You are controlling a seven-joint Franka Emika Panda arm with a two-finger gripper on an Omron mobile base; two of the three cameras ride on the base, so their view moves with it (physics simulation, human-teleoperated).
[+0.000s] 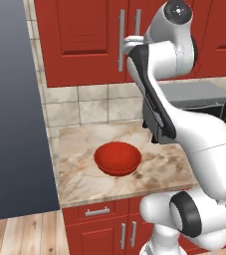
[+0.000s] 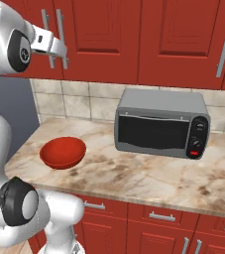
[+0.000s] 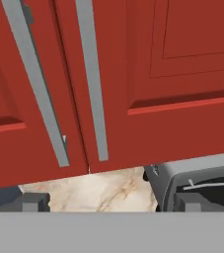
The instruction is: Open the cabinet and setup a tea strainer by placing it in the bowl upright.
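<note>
Glossy red bowl (image 1: pixel 117 158); marble-look counter (image 1: pixel 164 167); brushed-metal toaster oven (image 2: pixel 161 123).

The cabinet (image 1: pixel 84 35) before me is deep red with silver bar handles (image 3: pixel 91 79), and the bowl (image 1: pixel 117 158) is glossy red. The counter (image 2: pixel 148 178) is beige marble veined in brown, the tiles (image 1: pixel 92 107) mottled cream. The oven (image 2: pixel 161 123) is grey with a black door.
</note>
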